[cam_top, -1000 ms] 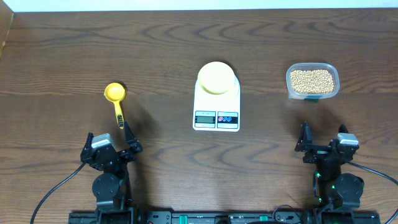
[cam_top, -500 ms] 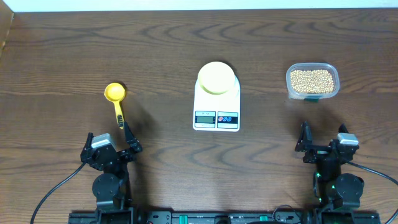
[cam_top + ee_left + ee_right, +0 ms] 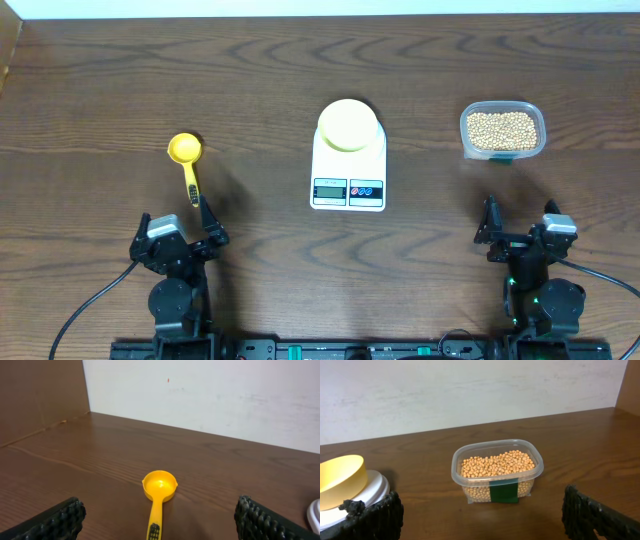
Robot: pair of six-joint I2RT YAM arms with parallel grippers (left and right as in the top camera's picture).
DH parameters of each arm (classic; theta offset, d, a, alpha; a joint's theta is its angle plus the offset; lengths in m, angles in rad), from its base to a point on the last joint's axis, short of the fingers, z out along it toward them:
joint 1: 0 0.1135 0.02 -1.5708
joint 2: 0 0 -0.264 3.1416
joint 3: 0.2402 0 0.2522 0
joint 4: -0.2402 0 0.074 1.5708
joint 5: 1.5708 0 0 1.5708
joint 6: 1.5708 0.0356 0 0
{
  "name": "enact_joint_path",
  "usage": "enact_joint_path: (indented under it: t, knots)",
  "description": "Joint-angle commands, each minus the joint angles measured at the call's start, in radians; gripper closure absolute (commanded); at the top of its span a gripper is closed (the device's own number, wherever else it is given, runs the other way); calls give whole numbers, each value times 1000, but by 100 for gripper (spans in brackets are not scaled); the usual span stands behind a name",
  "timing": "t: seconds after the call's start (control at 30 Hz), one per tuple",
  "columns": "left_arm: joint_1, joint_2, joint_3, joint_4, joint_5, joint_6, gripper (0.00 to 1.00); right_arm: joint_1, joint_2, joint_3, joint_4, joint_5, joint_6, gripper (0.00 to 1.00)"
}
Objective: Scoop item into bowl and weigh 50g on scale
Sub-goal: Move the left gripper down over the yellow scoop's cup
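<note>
A pale-yellow bowl (image 3: 348, 125) (image 3: 339, 480) rests on the white scale (image 3: 348, 181) at the table's middle. The item, tan grains (image 3: 502, 130) (image 3: 497, 465), fills a clear plastic tub (image 3: 541, 125) (image 3: 497, 468) at the right. A bright yellow scoop (image 3: 187, 162) (image 3: 158, 491) lies at the left, cup away from me. My left gripper (image 3: 180, 232) (image 3: 160, 522) is open just in front of the scoop's handle end, holding nothing. My right gripper (image 3: 520, 228) (image 3: 485, 515) is open and empty, a short way in front of the tub.
A cardboard panel (image 3: 40, 395) stands at the far left and a pale wall (image 3: 210, 395) runs along the table's back edge. Both arm bases sit at the front edge.
</note>
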Motion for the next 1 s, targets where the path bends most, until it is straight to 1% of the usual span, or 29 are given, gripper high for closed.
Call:
enact_joint_path:
  t: [0.0,0.1,0.2,0.3,0.43,0.53,0.57,0.6,0.63,0.67,0.73,0.87,0.9,0.97]
  knots:
    - [4,14,12,-53,29,-2,2,6,-5,-2,-4,-2,-6,1]
    - [4,61,55,-52,32,-2,2,6,-5,-1,-4,-2,-6,1]
    - [4,142,123,-52,34,-2,3,6,-5,-2,-4,-2,-6,1]
    - [4,248,208,-53,65,-2,2,6,-5,-1,-4,-2,-6,1]
    - [4,444,357,-70,140,-2,2,6,-5,-1,-4,-2,-6,1]
    - [4,603,498,-133,169,-2,2,6,-5,-2,-4,-2,-6,1]
    - [4,681,578,-181,184,-5,3,6,-5,-2,-4,-2,-6,1]
    - [5,716,615,-205,193,-5,2,6,-5,-2,-4,-2,-6,1]
    - [5,783,694,-256,215,-5,2,6,-5,-2,-4,-2,-6,1]
    - [5,808,724,-276,222,-5,2,6,-5,-1,-4,-2,-6,1]
    - [5,905,854,-376,263,-6,2,6,-5,-2,-4,-2,-6,1]
    - [5,1097,1124,-615,273,-6,2,6,-5,-1,-4,-2,-6,1]
    - [5,1122,1161,-648,273,-6,2,6,-5,-2,-4,-2,-6,1]
    - [5,1226,1315,-789,314,-5,2,6,-5,-1,-4,-2,-6,1]
